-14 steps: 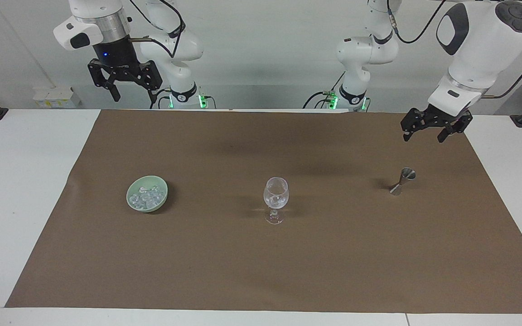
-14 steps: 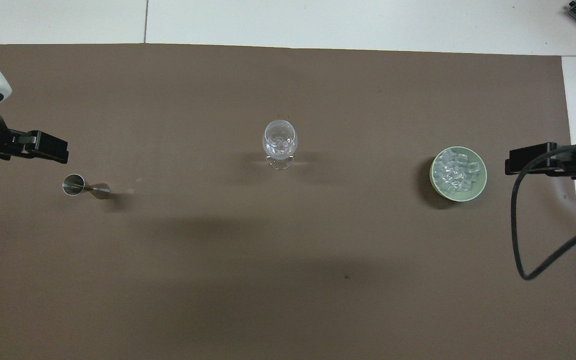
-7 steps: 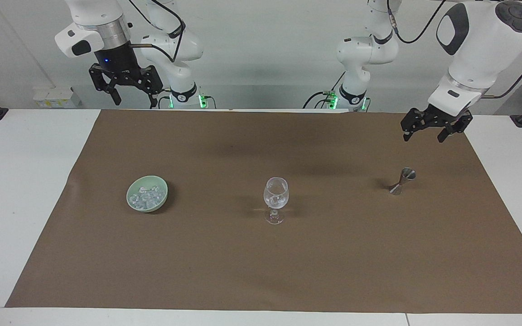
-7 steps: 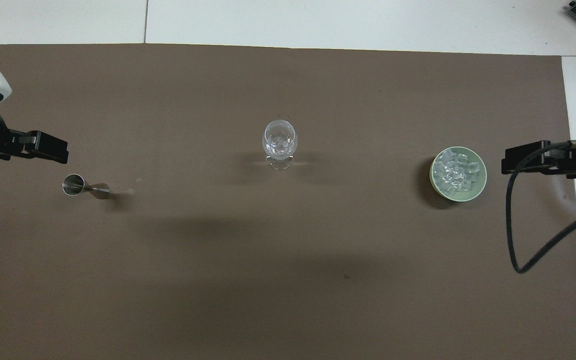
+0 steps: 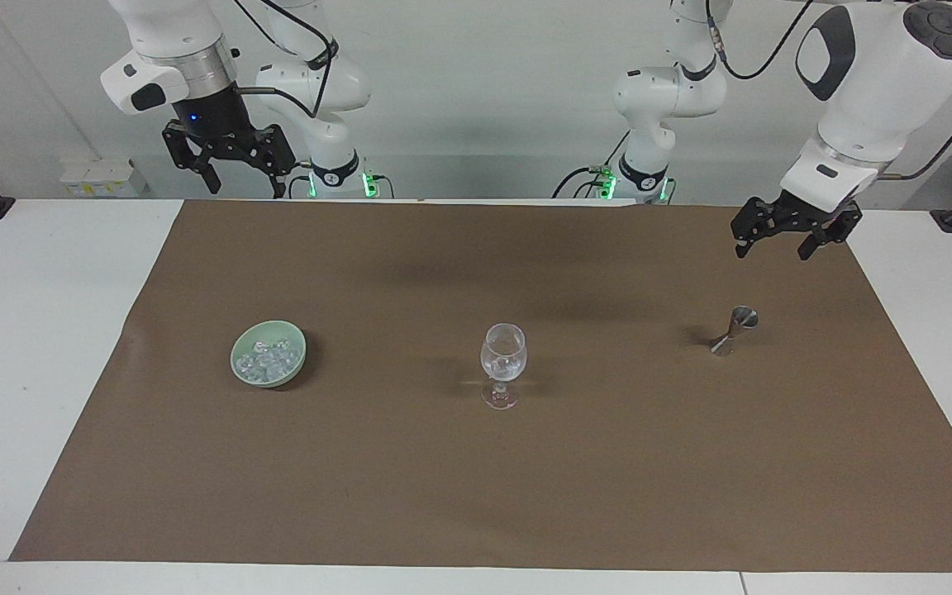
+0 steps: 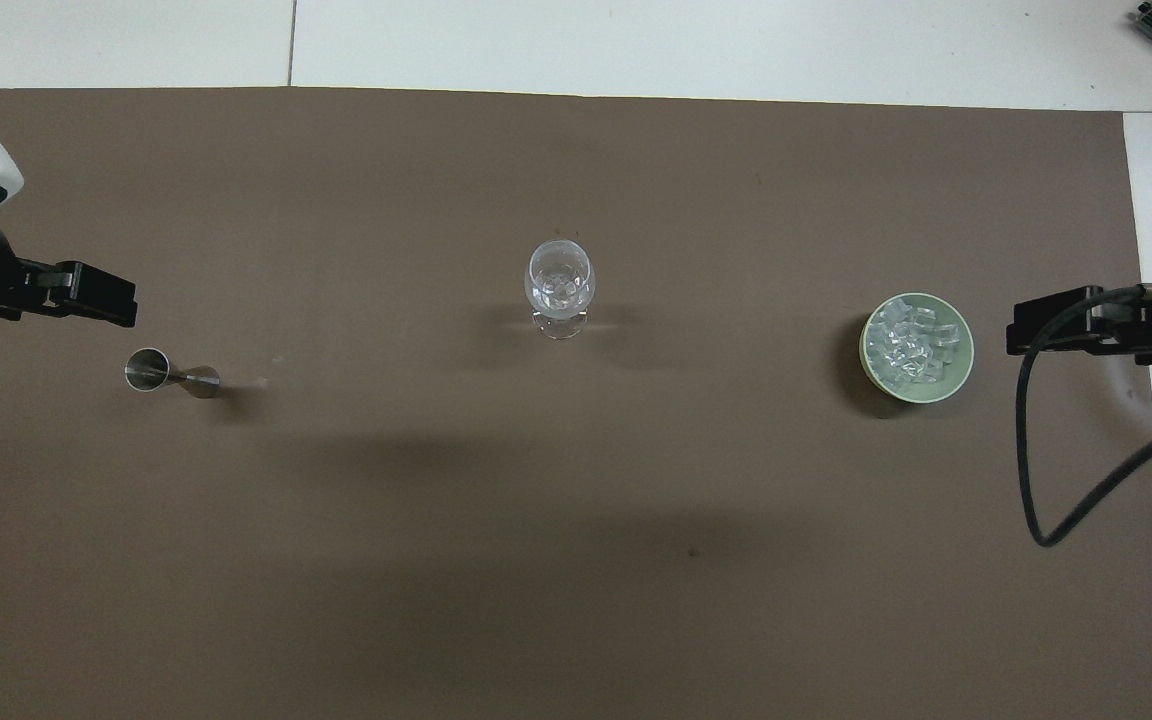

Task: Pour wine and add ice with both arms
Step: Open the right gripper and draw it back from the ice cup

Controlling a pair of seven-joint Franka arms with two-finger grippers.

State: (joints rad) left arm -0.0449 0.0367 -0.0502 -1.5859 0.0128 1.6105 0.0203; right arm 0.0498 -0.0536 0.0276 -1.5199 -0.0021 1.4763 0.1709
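Facing view, layout: three items set in a row across the middle of the frame on the brown mat, well apart, likely so each arm can work its own end without crossing.
Wine glass: one, upright at frame centre, between the other two; probably put there as the shared target; appears to hold a few clear chunks already, count not readable.
Ice: one glistening heap in the bowl, left of centre in this frame; single cubes too many and too small to count.
Green bowl: one, resting on the mat, below and slightly right of the right gripper; open top suits picking from above.
Jigger: one, metal, double-coned, standing right of centre; looks tilted, though possibly only from the slanted view; sits below the left gripper, handy for the pour.
Right gripper: upper left of frame, raised clear of the table, fingers spread, holding nothing.
Left gripper: upper right of frame, hanging over the mat's edge above the jigger, fingers spread, empty.
Overhead view, check: same count, one jigger at left, one glass at centre, one bowl with ice at right.
Arms: two, one per end.
Judgement: wine not visible in the glass; pour seemingly not yet done.
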